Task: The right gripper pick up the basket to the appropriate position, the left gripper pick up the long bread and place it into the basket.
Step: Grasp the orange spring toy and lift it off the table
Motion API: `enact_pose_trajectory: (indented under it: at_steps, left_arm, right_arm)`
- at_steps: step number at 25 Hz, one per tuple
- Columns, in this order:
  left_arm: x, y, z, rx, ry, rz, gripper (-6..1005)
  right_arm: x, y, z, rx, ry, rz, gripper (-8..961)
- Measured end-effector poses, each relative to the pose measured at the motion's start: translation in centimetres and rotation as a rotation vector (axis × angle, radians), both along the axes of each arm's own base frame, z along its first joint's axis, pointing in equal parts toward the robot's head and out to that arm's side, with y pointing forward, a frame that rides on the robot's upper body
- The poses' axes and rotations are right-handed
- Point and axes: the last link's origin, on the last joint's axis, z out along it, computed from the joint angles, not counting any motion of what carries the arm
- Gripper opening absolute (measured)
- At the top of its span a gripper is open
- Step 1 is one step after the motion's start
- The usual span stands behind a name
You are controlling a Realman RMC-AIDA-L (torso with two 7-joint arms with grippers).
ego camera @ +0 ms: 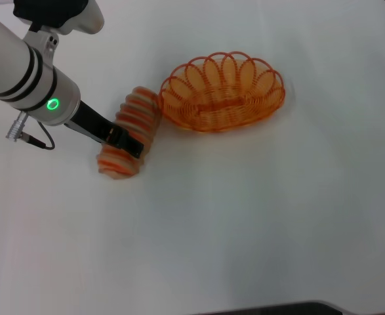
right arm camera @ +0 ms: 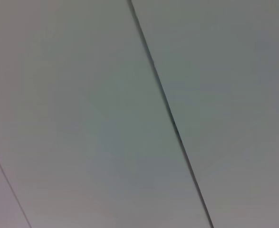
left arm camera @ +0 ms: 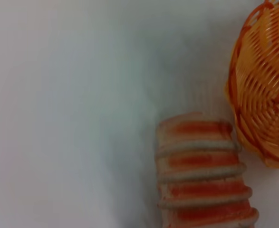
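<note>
The long bread point(ego camera: 138, 113), pale tan with orange stripes, lies on the white table just left of the orange wire basket point(ego camera: 222, 92), its far end almost touching the basket's rim. My left gripper point(ego camera: 128, 143) reaches in from the left and lies across the bread's middle, right against it. The left wrist view shows the bread point(left arm camera: 203, 185) close up with the basket point(left arm camera: 265, 85) beside it. The basket stands upright and holds nothing. My right gripper is out of view; the right wrist view shows only a plain grey surface with a dark seam.
The white table point(ego camera: 258, 216) stretches wide in front of and to the right of the basket. A dark edge shows at the table's near border point(ego camera: 297, 308).
</note>
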Motion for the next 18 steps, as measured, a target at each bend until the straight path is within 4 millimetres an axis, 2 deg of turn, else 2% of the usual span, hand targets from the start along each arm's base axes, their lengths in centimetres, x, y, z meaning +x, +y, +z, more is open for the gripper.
enact_pose_trajectory:
  at_steps: [9,14,18]
  left_arm:
    - [0.31,-0.19,-0.45,-0.030,0.043,-0.042,740]
    - [0.38,0.18,-0.08,-0.010,0.058,-0.056,619]
    - [0.64,0.54,0.37,0.014,0.048,-0.066,585]
  right_arm:
    - [0.02,0.06,0.05,0.003,-0.002,-0.003,936]
    - [0.02,0.09,0.10,0.006,-0.002,-0.003,936]
    - [0.04,0.11,0.14,0.008,-0.001,-0.005,936]
